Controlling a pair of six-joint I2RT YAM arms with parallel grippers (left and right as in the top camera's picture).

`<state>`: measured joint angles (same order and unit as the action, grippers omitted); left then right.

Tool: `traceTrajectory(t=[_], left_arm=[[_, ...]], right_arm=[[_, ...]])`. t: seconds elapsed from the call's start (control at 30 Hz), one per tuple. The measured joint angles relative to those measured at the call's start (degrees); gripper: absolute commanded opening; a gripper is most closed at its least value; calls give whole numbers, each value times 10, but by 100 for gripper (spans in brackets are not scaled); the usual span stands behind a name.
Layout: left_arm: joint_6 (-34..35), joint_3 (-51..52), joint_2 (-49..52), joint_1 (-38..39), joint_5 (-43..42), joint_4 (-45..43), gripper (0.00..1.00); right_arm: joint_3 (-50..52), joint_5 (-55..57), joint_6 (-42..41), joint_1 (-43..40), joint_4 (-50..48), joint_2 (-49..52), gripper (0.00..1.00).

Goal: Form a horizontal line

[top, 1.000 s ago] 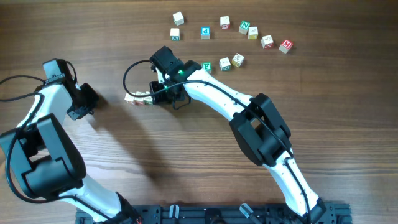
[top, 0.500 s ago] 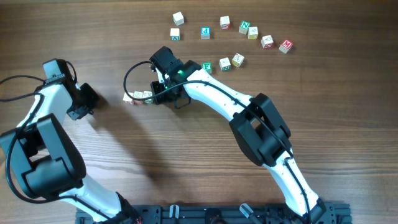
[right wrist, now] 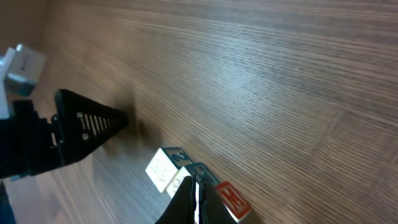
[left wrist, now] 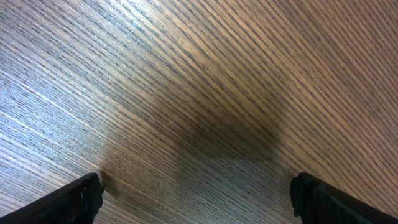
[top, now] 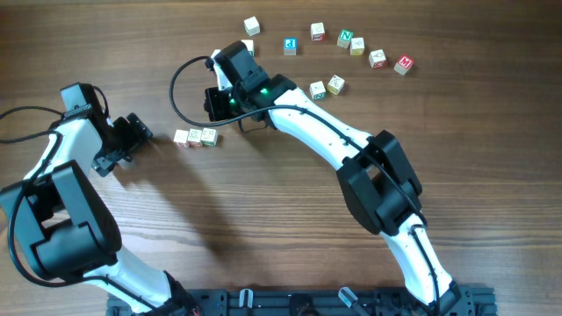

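The left fingers (top: 130, 139) are well to the left of the horizontal line (top: 195, 136). They are spread wide with nothing between them. In the left wrist view only their two dark tips show in the bottom corners, with bare desk (left wrist: 199, 93) and a soft shadow between.

The horizontal line is a short row of three pale cubes set edge to edge, lying level on the desk with open wood all around it. In the right wrist view the row runs from a pale cube through a blue-green lettered one to a red-marked one.

Just above and to the right of the line, the right fingers (top: 218, 102) are pressed together and hold nothing. Seen from overhead they are clear of the cubes. A black cable (top: 180, 88) loops out beside them, above the line.

Further right and above the line, loose cubes (top: 327, 86) are scattered in a rough arc. Among them is a blue-lettered cube (top: 290, 46).
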<state>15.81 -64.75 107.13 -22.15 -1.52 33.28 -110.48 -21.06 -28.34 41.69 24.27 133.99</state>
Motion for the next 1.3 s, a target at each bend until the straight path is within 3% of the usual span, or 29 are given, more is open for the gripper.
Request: traceTrajectory(t=[0.17,0.57,0.67,0.87,1.3], left_arm=[[0,0,0,0,0,0,100],[0,0,0,0,0,0,100],[0,0,0,0,0,0,100],[0,0,0,0,0,0,100],[0,0,0,0,0,0,100]], right_arm=[[-26,-4,-43,0,-8,0,5],[-235,-5,-174,0,18,-1,5],[-240,11,-182,3,99,17,5],[-238,37,-181,47,121,131,5],[-237,106,-181,65,144,139,5]])
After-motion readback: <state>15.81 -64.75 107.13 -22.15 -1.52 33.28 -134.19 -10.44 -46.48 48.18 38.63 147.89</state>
